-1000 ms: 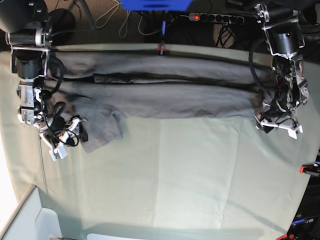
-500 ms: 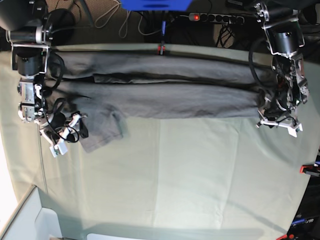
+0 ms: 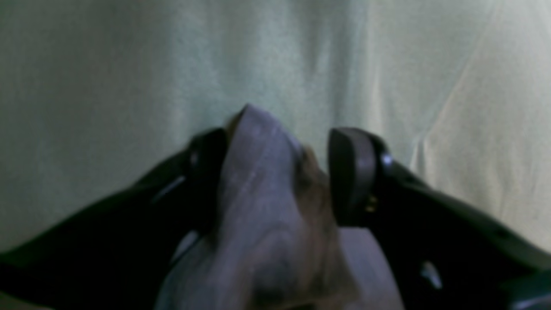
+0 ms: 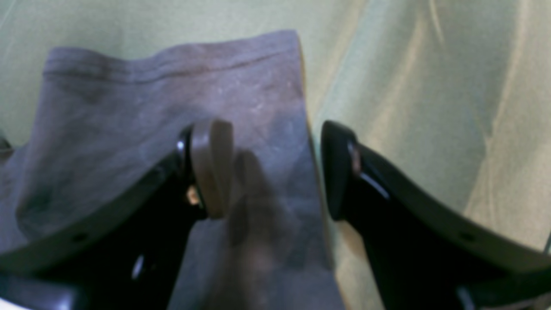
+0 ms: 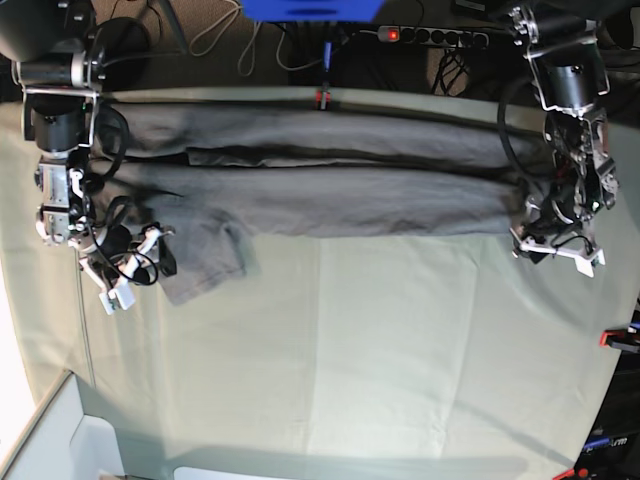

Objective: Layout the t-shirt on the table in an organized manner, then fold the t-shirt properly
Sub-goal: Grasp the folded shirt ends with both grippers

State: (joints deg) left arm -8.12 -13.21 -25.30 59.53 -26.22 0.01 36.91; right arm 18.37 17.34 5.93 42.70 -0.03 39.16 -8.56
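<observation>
Your t-shirt [image 5: 320, 185] lies as a long folded band across the desk [image 5: 400, 340], far side. Left gripper [image 3: 280, 176] is spread w/ a blurred bunch of cloth between its fingers. Right gripper [image 4: 275, 172] is spread over the hem edge. No readable writing. Open desk nearer than both.

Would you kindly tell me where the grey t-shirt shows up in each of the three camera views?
Base view: the t-shirt stretches across the far part of the table, from one arm to the other.
Left wrist view: a bunched corner of it rises at bottom centre, between the left gripper's fingers.
Right wrist view: its hemmed sleeve fills the left and centre, under the right gripper.
Shared landmark: the pale green cloth beneath it, in every view.
</observation>
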